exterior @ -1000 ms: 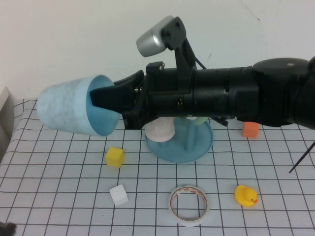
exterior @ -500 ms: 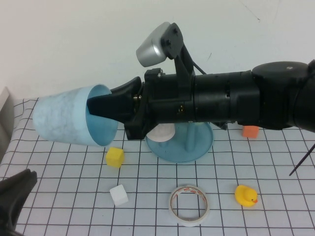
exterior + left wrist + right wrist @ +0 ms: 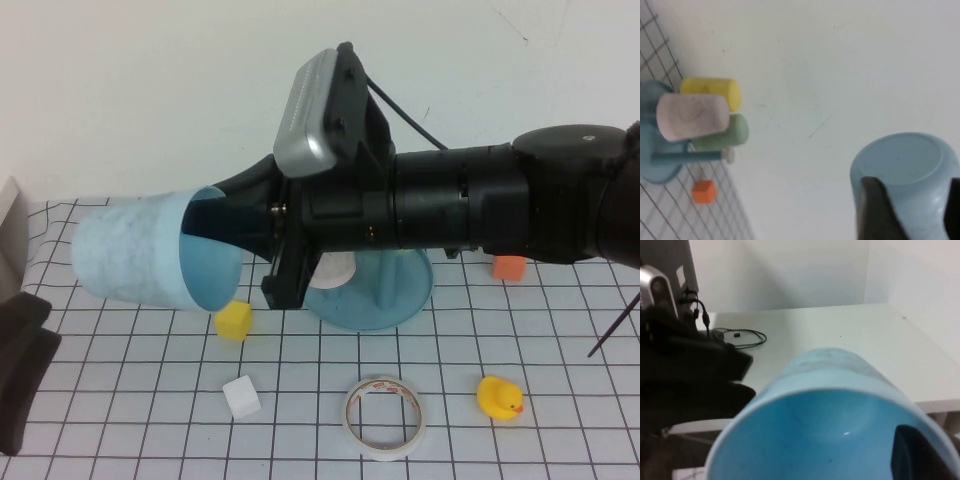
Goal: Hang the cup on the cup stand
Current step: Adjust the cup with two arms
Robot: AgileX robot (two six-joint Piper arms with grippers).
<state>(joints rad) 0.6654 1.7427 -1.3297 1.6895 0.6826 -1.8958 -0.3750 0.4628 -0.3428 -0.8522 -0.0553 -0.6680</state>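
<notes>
Cup [image 3: 135, 250] was up in the air on its side over the table's left part, mouth facing the right gripper [image 3: 215, 222], which was clamped on its rim, one finger inside. Cup stand [image 3: 368, 295] sat behind the arm, mid-table. Left gripper [image 3: 22, 365] hung at the left edge; couldn't tell its fingers. No readable writing.
</notes>
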